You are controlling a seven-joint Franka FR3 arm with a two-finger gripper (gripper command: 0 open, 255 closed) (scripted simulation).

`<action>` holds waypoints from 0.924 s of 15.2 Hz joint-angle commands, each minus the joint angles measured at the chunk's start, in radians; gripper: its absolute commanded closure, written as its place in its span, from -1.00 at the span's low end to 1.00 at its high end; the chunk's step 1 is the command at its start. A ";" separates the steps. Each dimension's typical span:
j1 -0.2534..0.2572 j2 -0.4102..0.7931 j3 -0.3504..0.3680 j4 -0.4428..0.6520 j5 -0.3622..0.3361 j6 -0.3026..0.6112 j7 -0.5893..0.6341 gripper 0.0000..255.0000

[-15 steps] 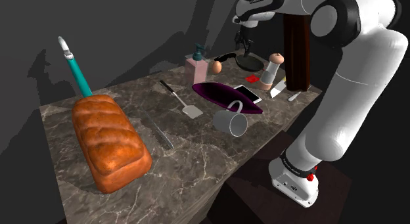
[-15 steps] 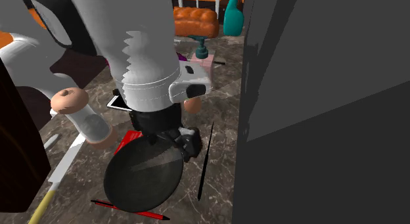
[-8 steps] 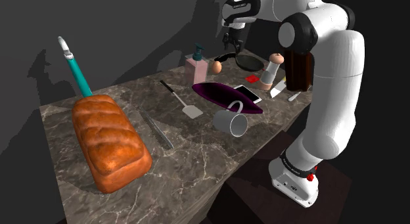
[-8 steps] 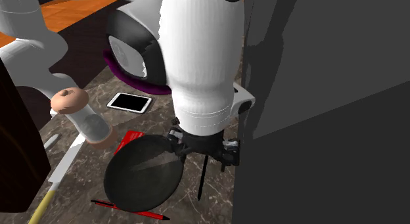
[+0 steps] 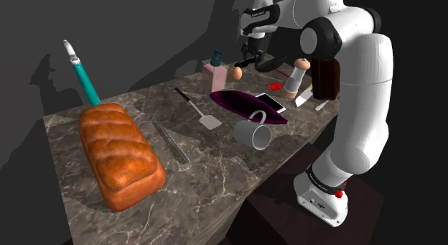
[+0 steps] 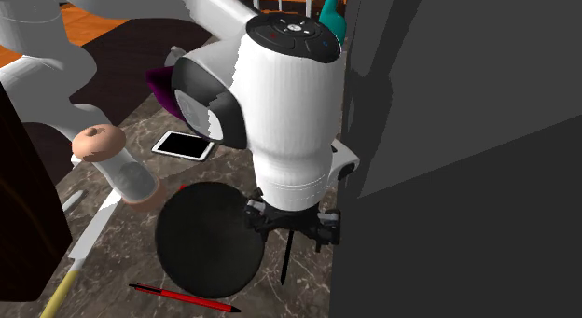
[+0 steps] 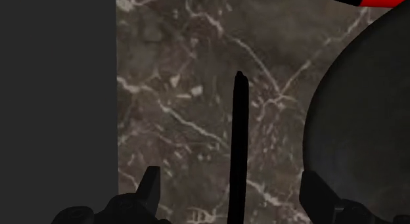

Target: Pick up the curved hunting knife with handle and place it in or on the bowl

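- Tool [image 7: 230, 178] hangs released, fingers apart, straddling the thin black knife [image 7: 238, 124] flat on the worktop [image 7: 177, 71].
- I'd descend straight, clenching low across its narrow body.
- Dark bowl [image 7: 361, 124] sits just beside it; I'd lift clear of the rim.

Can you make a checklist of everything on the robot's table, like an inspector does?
Surface: dark veined marble counter.
Job's things: thin black knife lies flat on the counter; dark round bowl sits just beside it.
Clutter: bread loaf, mug, spatula, phone, soap dispenser, egg, grinder, purple dish, red pen.
End effector: open, one finger on each side of the knife, not touching it.
Cables: nothing seen.
Surroundings: grey wall close beside the knife.
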 commanded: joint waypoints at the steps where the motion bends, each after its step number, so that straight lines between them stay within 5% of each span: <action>1: -0.002 0.004 0.000 -0.004 0.001 0.004 -0.001 -1.00; 6: -0.002 0.004 0.000 -0.004 0.001 0.004 -0.001 -1.00; 7: -0.002 0.003 0.000 -0.006 0.000 0.004 -0.002 1.00; 14: -0.003 0.009 0.001 0.002 0.002 0.002 0.000 1.00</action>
